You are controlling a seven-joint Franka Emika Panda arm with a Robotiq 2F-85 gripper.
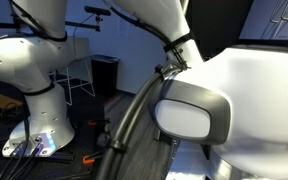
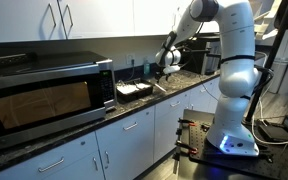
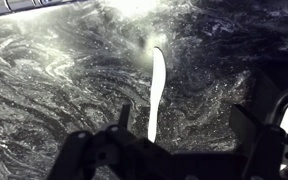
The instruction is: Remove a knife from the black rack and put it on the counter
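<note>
In the wrist view a slim white knife point(image 3: 156, 95) lies lengthwise on the dark speckled counter point(image 3: 54, 90). My gripper point(image 3: 187, 125) is open above the counter. The knife lies just inside its left finger, and the right finger stands well apart from it. In an exterior view the gripper point(image 2: 167, 62) hangs low over the counter point(image 2: 174, 84), just right of the black rack point(image 2: 134, 91). Whether the rack holds other knives is too small to tell.
A large microwave point(image 2: 44, 95) stands on the counter left of the rack, with white cabinets above and below. The robot base point(image 2: 232, 130) stands on a black mounting plate. The arm's own body point(image 1: 234, 110) fills an exterior view, with its own white base point(image 1: 29, 70) behind it.
</note>
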